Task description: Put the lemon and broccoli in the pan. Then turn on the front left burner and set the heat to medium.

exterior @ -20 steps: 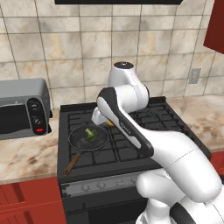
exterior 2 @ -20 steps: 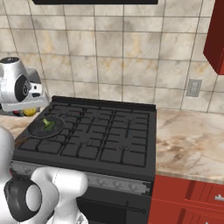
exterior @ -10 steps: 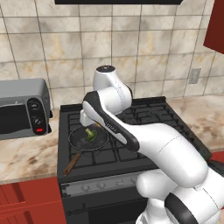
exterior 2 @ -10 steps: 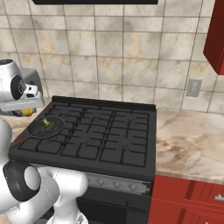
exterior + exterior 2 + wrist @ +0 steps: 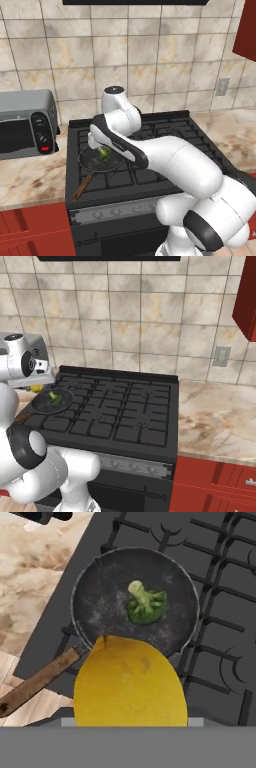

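Low center of the hand view, lemon point(image 5: 131, 684) sits big and close in my claw, gripped. Behind it, upper middle, broccoli point(image 5: 145, 604) lies inside the pan point(image 5: 100, 607), wooden handle point(image 5: 37, 681) running to lower left, on stove grates point(image 5: 225, 607).

We see even, soft rendered light with no clear source and no glare. Shadows are faint. The base views are slightly coarse. In the hand view the lemon point(image 5: 131, 684) looms close, soft-edged, while the pan point(image 5: 107, 599) stays fairly sharp.
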### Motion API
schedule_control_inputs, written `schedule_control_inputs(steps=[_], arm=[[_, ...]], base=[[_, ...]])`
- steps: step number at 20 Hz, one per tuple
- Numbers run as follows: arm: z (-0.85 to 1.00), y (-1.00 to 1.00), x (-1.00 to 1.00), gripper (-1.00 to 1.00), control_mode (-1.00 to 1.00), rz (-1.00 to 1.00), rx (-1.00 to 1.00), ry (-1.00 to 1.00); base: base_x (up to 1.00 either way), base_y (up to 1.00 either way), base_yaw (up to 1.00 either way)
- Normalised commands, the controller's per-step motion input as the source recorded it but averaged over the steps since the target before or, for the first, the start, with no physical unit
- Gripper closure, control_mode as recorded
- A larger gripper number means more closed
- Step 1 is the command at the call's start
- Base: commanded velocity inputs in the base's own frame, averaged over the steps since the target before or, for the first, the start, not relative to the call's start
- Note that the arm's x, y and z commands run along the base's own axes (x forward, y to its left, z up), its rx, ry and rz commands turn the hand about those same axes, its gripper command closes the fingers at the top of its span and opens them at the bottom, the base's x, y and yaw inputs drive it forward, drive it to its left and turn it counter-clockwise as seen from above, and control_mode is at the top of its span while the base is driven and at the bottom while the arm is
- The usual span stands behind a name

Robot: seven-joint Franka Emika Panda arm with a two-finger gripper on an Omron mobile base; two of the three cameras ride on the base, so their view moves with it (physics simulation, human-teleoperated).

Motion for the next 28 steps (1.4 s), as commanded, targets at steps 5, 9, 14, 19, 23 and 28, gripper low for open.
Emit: schedule_control_inputs(steps=[5, 9, 14, 19, 23, 28], arm=[[-0.03, 0.0, 0.4, 1.0, -1.0, 0.0, 0.0, 0.05], [-0.02, 0.01, 0.39, 1.0, -1.0, 0.0, 0.0, 0.05], [-0.06, 0.1, 0.12, 1.0, -1.0, 0.0, 0.0, 0.05], [-0.13, 0.15, 0.0, 1.0, -1.0, 0.0, 0.0, 0.01], [-0.45, 0.12, 0.0, 1.0, -1.0, 0.0, 0.0, 0.0], [-0.64, 0.06, 0.0, 1.0, -1.0, 0.0, 0.0, 0.0]], base=[[0.0, 0.0, 0.0], [0.0, 0.0, 0.0], [0.0, 0.0, 0.0], [0.0, 0.0, 0.0], [0.0, 0.0, 0.0], [0.0, 0.0, 0.0]])
